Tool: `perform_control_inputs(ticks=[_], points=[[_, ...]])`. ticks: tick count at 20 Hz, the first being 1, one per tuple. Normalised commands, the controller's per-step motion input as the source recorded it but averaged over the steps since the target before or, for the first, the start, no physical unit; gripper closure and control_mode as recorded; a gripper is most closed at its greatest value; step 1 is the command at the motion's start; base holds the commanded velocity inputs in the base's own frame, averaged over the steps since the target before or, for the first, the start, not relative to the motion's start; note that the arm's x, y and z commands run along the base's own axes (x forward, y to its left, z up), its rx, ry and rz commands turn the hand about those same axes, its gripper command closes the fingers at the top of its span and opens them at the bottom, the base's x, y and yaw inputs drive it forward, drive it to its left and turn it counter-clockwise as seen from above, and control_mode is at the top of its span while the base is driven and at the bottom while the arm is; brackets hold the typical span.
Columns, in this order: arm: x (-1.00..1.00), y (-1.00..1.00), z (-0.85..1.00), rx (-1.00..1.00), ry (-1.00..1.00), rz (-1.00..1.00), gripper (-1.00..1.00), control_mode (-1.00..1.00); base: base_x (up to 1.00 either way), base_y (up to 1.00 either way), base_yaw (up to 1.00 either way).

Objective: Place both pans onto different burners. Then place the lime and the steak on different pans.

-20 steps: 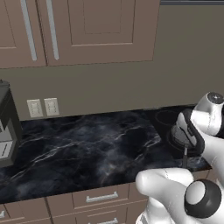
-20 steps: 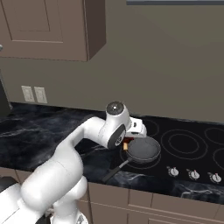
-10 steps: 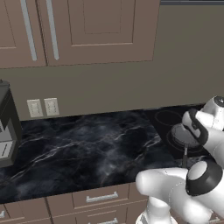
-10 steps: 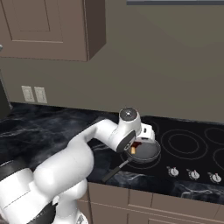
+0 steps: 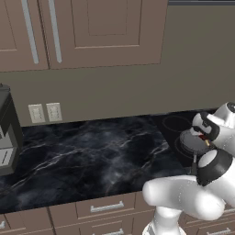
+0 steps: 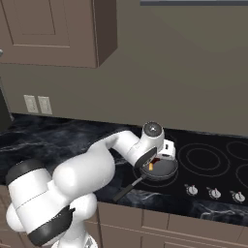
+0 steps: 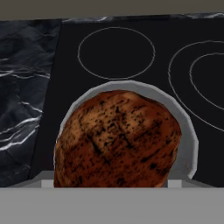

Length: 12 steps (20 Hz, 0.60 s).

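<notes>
The silvery-grey pan (image 6: 163,169) sits on the black cooktop's left front area, its long dark handle (image 6: 127,189) reaching out over the counter. My gripper (image 6: 151,165) hangs just above the pan's left side, shut on the steak (image 7: 116,140), a speckled reddish-brown lump. In the hand view the steak shows between my fingertips, and the pan's grey rim (image 7: 131,85) curves behind it. From the left base view the pan (image 5: 192,140) lies under my gripper (image 5: 205,139). Burner rings (image 7: 116,52) lie beyond the pan. The lime is out of view.
Silver knobs (image 6: 213,193) line the cooktop's front edge. Larger burner rings (image 6: 203,157) lie to the pan's right. Black marble counter (image 5: 87,156) stretches left to a dark appliance (image 5: 7,133). Wall cabinets (image 5: 92,32) hang overhead.
My arm has swung right, carrying the steak from the counter side to above the silvery pan. The pan has stayed put.
</notes>
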Motion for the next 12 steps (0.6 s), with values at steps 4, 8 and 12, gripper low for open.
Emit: perform_control_inputs(ticks=[4, 8, 12], points=[[0.23, -0.10, -0.06, 0.03, 0.00, 0.00, 1.00, -1.00, 0.00, 0.00, 0.00], [0.18, -0.03, -0.12, 0.00, 0.01, 0.00, 1.00, -1.00, 0.00, 0.00, 0.00], [0.09, -0.04, -0.40, -0.01, 0.12, 0.00, 1.00, -1.00, 0.00, 0.00, 0.00]])
